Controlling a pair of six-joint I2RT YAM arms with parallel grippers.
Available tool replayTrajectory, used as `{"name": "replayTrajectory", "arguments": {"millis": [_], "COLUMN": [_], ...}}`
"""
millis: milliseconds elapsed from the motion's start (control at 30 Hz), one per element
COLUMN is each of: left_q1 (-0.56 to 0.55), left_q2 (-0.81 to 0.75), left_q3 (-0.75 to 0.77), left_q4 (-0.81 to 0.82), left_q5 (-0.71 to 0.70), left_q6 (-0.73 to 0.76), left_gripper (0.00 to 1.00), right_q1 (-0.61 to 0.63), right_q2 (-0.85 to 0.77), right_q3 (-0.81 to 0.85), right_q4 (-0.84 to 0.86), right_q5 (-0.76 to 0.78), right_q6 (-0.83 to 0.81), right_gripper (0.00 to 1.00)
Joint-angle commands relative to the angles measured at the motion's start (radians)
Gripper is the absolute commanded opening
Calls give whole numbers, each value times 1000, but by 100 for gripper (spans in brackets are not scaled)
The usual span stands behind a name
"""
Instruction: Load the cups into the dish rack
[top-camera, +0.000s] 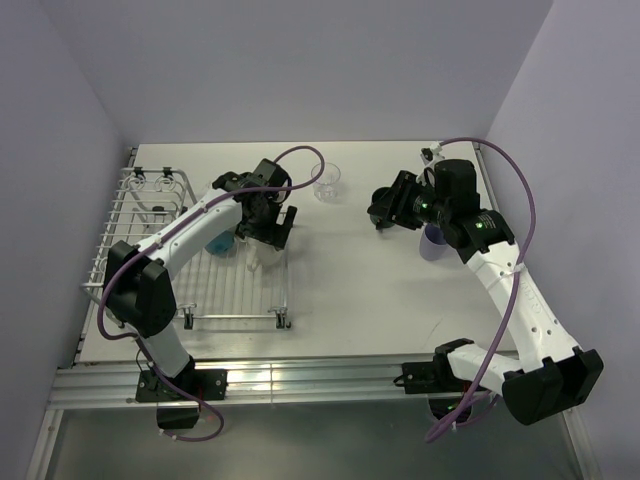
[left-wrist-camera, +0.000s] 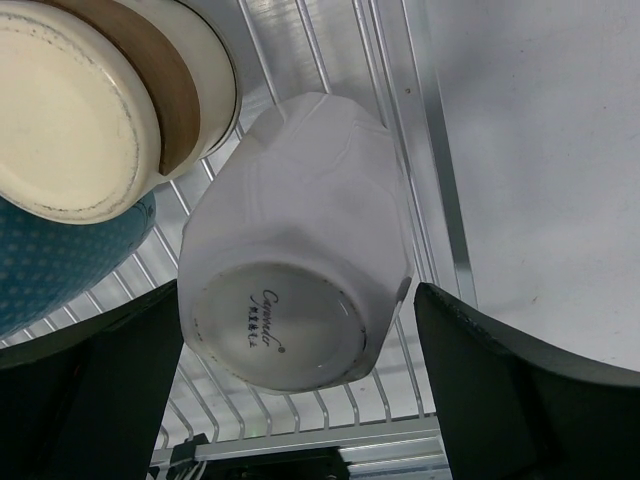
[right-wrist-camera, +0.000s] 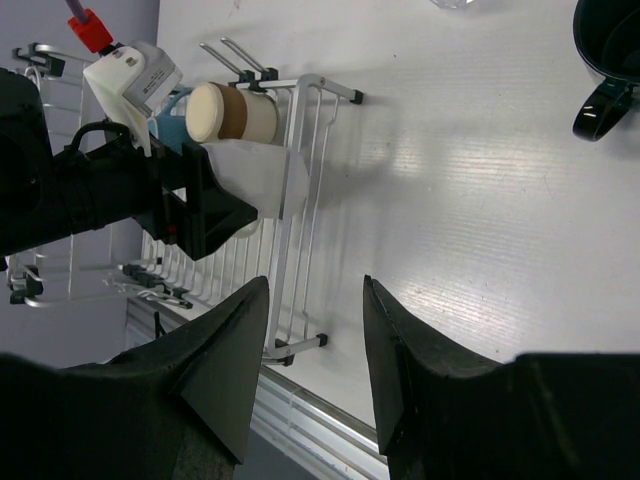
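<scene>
– Where is the white mug?
– It sits upside down in the dish rack, between the left fingers. They are spread wide and not touching it. The brown cup and blue mug sit just beside it.
– And the right fingers?
– Spread apart too, holding nothing, over the bare surface. The dark teal mug is on the table below them.

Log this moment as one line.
left claw: open around white mug in dish rack | right claw: open, empty | glass: on table
</scene>
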Motion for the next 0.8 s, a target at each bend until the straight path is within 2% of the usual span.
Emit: {"name": "replayTrajectory", "arguments": {"millis": [0,767], "left_q1": [-5,39], "left_q2": [-36,-6], "left_q3": [30,-2], "left_q4": [29,52], "left_q5": [-26,-113], "left_q6": [-8,-42], "left_gripper": [99,99], "right_q1": [-8,-8], "right_q2": [0,1], "right_q3": [5,-36], "right_q4": [20,40], "right_q5": [17,29], "right_q6": [-13,-18], "right_gripper": [50,50]}}
